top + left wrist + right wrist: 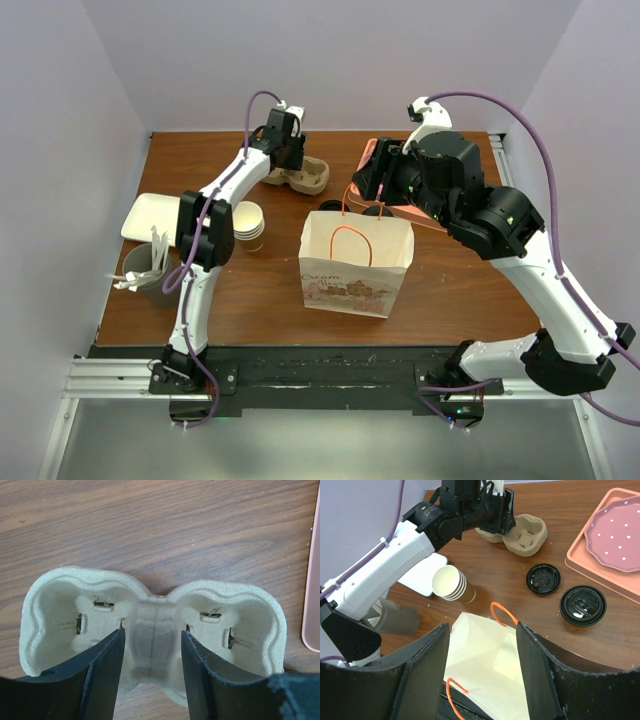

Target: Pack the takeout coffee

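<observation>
Your left gripper [152,635] is at the far edge of the tabletop [450,290], about midway along it, over the brown pulp carrier [155,605]. Its fingers are moderately apart and straddle the ridge between the two cup wells, one finger in front of each well. They hold nothing, and you cannot tell from the wrist view whether they touch the pulp.

Your right gripper [482,630] hangs over the open mouth of the paper bag [355,265], partly open and empty. The bag stands upright in the middle of the tabletop, nearer the near edge, with its orange handles up.

What looks like the takeout coffee [583,605] shows only a round black lid, top side up. It is on the tabletop just beyond the bag, between the bag and the pink tray [585,562]. Its sides are hidden from both views, so you cannot tell whether a cup is under that lid. A second black lid [543,577] lies just beside it, toward the carrier.

The pink tray sits toward the far right corner with a pink dotted plate [620,525] on it. A stack of white paper cups [250,225] stands left of the bag. Near the left edge are a grey tub [150,280] with white pieces in it and a white tray [150,212].
</observation>
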`<action>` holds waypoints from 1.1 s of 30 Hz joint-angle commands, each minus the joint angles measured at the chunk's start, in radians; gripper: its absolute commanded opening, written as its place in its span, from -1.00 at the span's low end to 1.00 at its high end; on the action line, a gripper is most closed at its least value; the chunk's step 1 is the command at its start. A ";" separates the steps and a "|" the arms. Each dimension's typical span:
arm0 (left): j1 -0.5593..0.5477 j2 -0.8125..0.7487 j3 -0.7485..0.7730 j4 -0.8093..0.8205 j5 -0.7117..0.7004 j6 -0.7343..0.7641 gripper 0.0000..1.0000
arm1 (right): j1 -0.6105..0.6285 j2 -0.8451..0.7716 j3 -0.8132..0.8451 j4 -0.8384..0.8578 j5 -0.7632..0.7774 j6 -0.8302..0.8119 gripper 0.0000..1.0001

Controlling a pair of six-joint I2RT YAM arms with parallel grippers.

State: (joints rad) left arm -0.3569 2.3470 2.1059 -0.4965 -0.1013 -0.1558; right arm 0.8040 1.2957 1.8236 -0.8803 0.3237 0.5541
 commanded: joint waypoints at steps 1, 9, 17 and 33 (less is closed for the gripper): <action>-0.004 0.006 0.020 0.009 -0.011 -0.007 0.06 | 0.000 -0.009 0.006 0.001 0.008 0.004 0.19; -0.004 0.006 0.006 0.003 -0.015 -0.014 0.16 | 0.000 -0.012 0.006 0.001 0.008 0.003 0.19; -0.004 0.001 -0.012 0.016 0.002 -0.025 0.11 | 0.000 -0.016 0.000 0.003 0.011 0.006 0.19; -0.004 0.002 -0.026 0.021 0.012 -0.019 -0.09 | 0.000 -0.021 0.003 -0.002 0.009 0.013 0.19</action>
State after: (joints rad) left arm -0.3569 2.3497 2.0792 -0.5018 -0.0994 -0.1722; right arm 0.8040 1.2953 1.8233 -0.8841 0.3237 0.5575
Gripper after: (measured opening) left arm 0.480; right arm 0.597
